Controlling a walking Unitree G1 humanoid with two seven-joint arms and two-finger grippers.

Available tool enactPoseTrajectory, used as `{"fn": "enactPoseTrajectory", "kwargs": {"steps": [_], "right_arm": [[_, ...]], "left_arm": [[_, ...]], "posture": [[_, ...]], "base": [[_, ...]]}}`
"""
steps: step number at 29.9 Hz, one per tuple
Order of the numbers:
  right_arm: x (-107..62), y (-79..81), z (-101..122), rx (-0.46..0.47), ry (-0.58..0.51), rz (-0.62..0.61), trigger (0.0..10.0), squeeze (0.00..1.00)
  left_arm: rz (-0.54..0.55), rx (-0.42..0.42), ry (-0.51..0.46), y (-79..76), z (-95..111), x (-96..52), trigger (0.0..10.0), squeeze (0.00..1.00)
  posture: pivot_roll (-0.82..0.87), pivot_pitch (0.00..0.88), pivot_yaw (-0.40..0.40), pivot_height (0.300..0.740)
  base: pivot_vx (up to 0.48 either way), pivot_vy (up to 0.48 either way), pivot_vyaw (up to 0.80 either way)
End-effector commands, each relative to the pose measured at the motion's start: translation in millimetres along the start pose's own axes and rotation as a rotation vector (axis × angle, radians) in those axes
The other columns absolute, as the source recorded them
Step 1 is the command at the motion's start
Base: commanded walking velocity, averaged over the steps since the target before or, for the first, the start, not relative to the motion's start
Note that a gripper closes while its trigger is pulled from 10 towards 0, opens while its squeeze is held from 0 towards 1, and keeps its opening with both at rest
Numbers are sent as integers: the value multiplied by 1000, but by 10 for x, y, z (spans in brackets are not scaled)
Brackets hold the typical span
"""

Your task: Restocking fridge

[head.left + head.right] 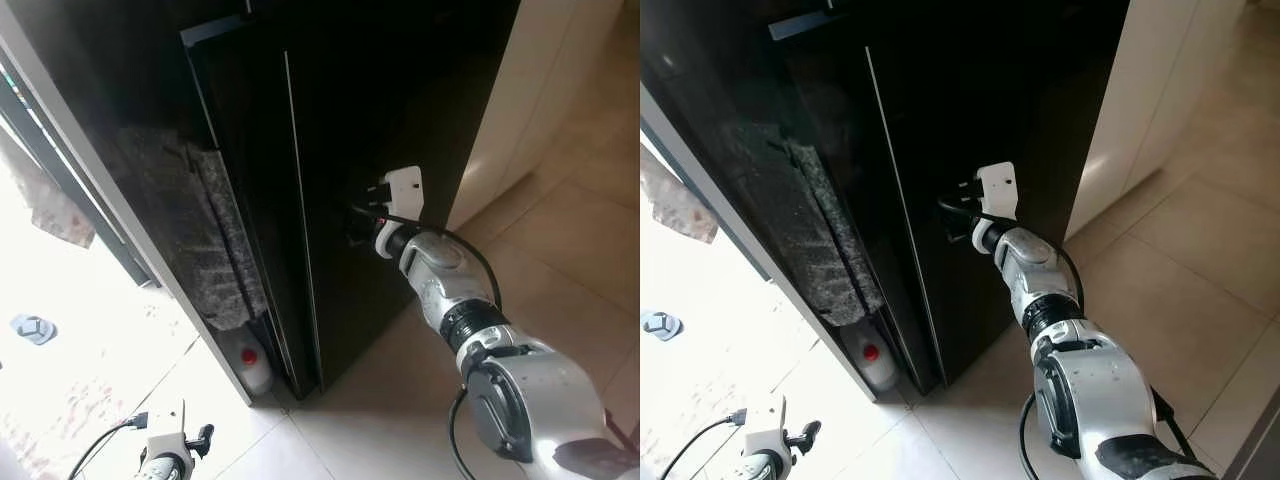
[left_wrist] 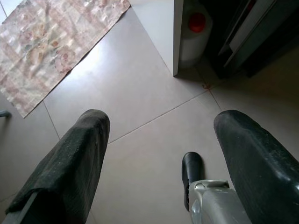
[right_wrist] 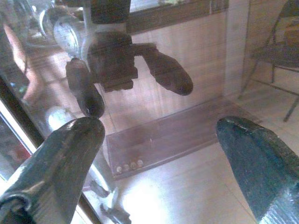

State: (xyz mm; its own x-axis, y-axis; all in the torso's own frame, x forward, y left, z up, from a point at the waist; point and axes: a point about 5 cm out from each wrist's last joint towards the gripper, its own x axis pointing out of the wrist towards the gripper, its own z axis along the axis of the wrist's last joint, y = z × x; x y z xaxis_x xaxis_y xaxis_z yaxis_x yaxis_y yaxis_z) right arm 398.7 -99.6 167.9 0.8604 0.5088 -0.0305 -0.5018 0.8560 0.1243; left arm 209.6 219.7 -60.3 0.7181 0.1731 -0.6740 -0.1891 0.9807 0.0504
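Here the right gripper (image 1: 358, 222), fingers spread and empty, meets the glossy black fridge door (image 1: 380, 120).

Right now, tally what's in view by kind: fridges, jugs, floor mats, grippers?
Fridge: 1, black, door shut
White jug with red cap: 1
Patterned mat: 1
Grippers: 2, right gripper at the fridge door, left gripper hanging over the floor
Total: 5

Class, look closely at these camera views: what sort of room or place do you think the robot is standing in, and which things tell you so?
Probably a home kitchen: a tall glossy black fridge, pale floor tiles, and a white jug with a red cap tucked beside it. The right hand is open against the fridge door.
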Motion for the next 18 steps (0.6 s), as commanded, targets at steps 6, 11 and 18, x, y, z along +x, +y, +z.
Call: {"fn": "enactPoseTrajectory", "kwargs": {"steps": [6,11,18], "right_arm": [[112,111,167,47,-33,7,10000,0],[140,129,220,37,-30,5,10000,0],[159,155,225,36,-18,-1,10000,0]], "left_arm": [[41,-32,0,76,-27,-14,10000,0],[45,-44,-2,65,-39,-19,10000,0],[52,-49,-4,76,-54,-26,10000,0]], "posture": [[1,20,46,740],[22,21,29,740],[40,18,25,740]], "base": [[0,0,0],[0,0,0],[0,0,0]]}}
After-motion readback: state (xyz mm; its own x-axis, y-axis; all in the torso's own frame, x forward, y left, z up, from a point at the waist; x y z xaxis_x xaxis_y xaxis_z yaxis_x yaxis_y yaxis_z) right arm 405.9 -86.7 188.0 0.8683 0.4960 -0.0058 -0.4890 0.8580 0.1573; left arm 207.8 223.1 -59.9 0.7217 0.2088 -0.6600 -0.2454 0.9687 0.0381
